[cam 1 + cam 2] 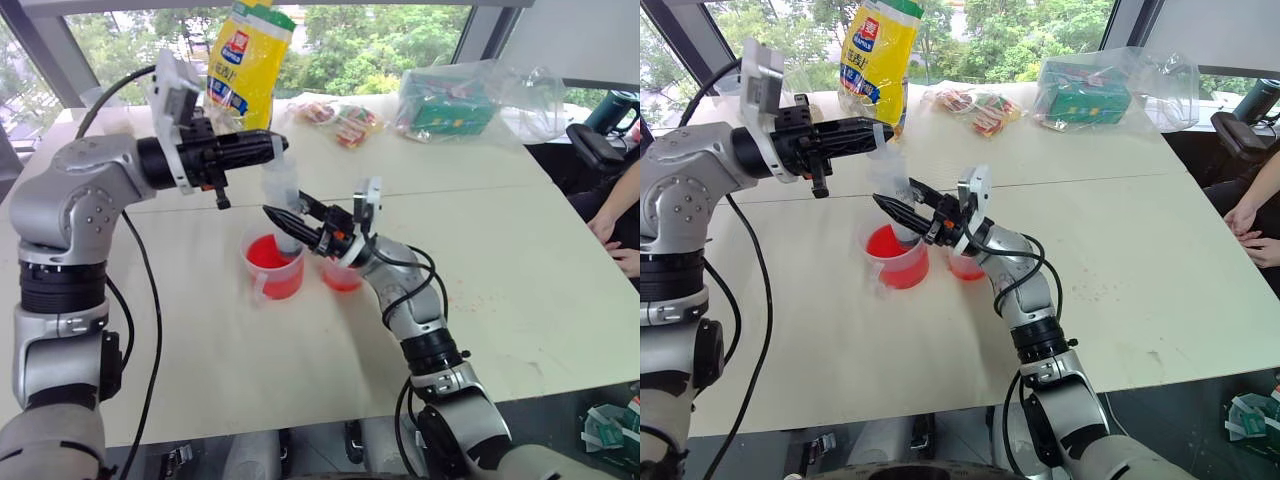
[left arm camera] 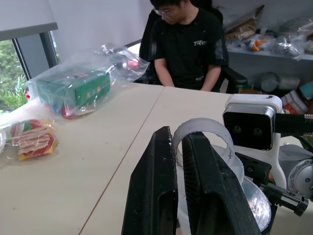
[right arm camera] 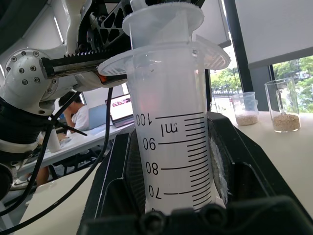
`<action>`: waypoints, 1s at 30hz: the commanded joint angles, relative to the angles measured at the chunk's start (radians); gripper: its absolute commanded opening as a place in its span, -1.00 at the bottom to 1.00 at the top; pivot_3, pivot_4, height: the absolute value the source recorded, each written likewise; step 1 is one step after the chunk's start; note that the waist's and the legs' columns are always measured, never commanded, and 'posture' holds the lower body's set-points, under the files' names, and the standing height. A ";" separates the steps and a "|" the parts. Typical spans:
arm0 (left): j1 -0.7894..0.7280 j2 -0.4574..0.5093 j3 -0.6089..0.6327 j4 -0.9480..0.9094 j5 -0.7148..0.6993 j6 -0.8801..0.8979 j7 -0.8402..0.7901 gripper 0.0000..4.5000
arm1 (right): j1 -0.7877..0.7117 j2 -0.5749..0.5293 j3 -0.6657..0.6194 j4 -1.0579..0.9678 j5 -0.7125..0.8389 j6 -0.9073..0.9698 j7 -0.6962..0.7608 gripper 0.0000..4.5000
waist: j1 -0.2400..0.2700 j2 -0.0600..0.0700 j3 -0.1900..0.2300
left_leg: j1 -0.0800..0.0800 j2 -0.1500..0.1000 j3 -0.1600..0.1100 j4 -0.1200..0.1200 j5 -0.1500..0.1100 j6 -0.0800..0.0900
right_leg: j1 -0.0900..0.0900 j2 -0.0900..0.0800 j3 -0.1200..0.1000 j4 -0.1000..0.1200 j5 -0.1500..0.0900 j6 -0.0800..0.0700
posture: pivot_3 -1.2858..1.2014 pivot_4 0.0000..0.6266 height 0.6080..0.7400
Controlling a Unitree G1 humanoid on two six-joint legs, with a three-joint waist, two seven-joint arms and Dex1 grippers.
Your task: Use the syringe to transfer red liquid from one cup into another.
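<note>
Above the handled beaker (image 1: 273, 265) we list the syringe (image 1: 283, 200), standing upright with its lower end down inside that beaker's mouth; printed graduations run along the clear barrel (image 3: 171, 156). We record the right gripper (image 1: 282, 222) clamped on the barrel, one black finger to each side, and the left gripper (image 1: 272, 143) closed on the plunger's round top flange (image 2: 203, 134), reaching in level from the robot's left. Red liquid (image 1: 267, 253) lies in the beaker. Just beside it, on the robot's right, sits the smaller handleless cup (image 1: 342, 276), also orange-red inside and partly hidden behind the right wrist. Both vessels rest on the pale table (image 1: 520, 290). Further back on that table we note a tall yellow bag (image 1: 248, 62), a flat packet with red print (image 1: 342, 122), and a green box inside a clear plastic bag (image 1: 447, 105). Two clear cups holding beige powder (image 3: 285, 113) stand at a distance in the right wrist view. At the right edge a person (image 2: 188, 46) in a black shirt sits in a chair.
</note>
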 commanded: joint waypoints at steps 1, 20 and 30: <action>-0.065 0.013 0.059 0.003 0.005 -0.041 0.032 -0.88 | 0.046 0.011 0.094 0.035 -0.022 0.041 0.066 -0.38 | 0.000 0.000 0.000 | 0.000 0.000 0.000 0.000 0.000 0.000 | 0.000 0.000 0.000 0.000 0.000 0.000 | 0.03 -0.52 1.00; -0.063 0.025 0.071 0.010 0.013 -0.063 0.036 -0.88 | 0.048 0.010 0.108 0.036 -0.025 0.055 0.089 -0.38 | -0.001 0.000 0.000 | 0.000 0.000 0.000 -0.001 0.000 0.000 | 0.000 -0.001 0.000 0.000 -0.002 -0.003 | 0.03 -0.52 1.00; -0.066 0.030 0.073 0.019 0.015 -0.077 0.037 -0.88 | 0.046 0.007 0.112 0.035 -0.027 0.060 0.096 -0.38 | -0.001 0.000 0.000 | 0.001 0.000 0.000 -0.001 0.000 0.000 | 0.000 -0.003 0.000 -0.001 -0.002 -0.003 | 0.03 -0.52 1.00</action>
